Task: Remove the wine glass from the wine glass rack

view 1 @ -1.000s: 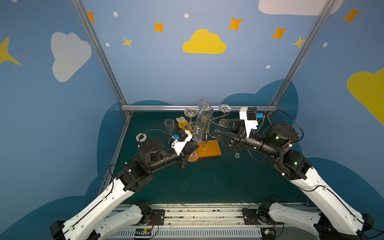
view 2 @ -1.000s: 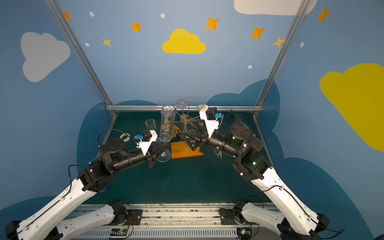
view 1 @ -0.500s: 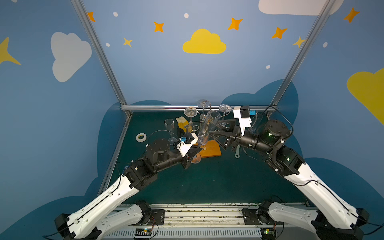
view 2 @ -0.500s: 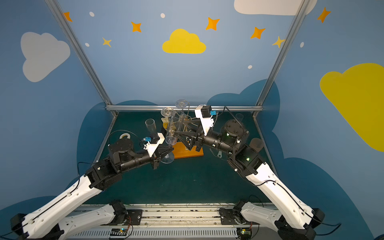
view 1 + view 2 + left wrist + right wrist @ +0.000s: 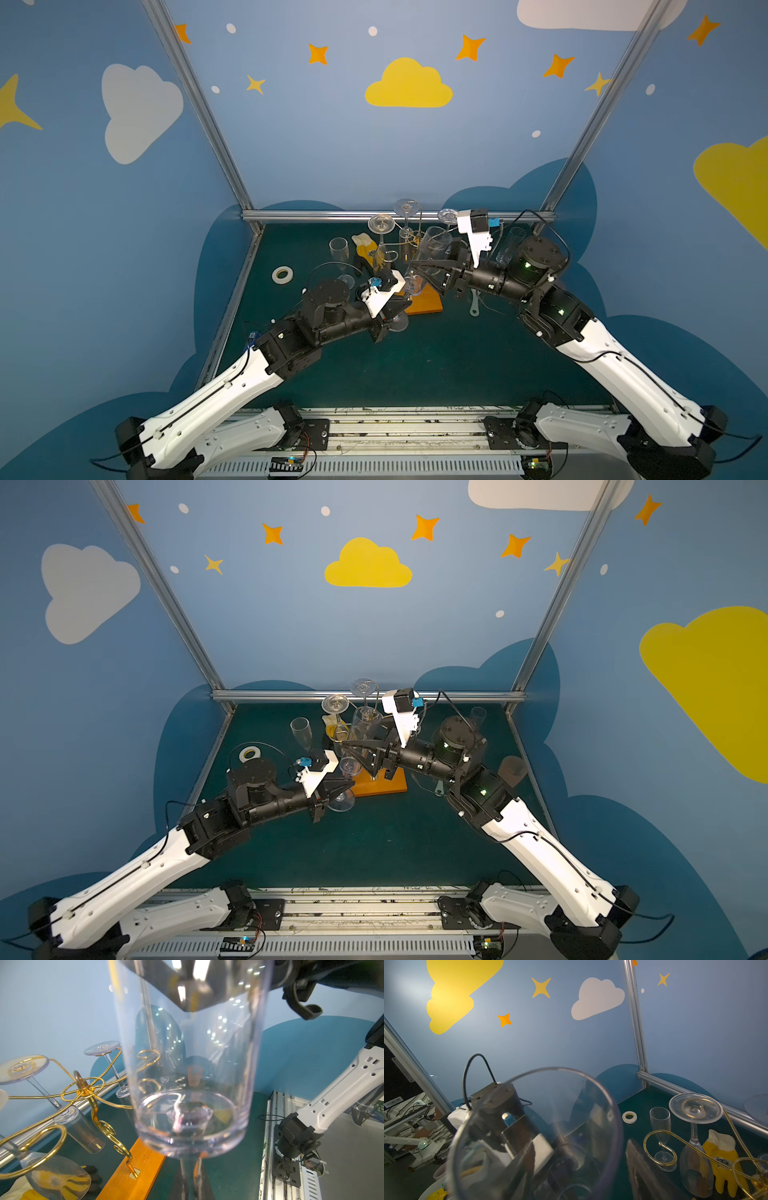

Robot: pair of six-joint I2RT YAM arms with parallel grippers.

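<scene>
Left fingers [image 5: 337, 789] pinching wine glass [image 5: 187, 1064] stem, right fingers [image 5: 360, 743] perhaps gripping bowl

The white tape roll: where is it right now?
In both top views the white tape roll lies flat on the green mat, left of centre toward the back, just left of the upright champagne flute.
</scene>
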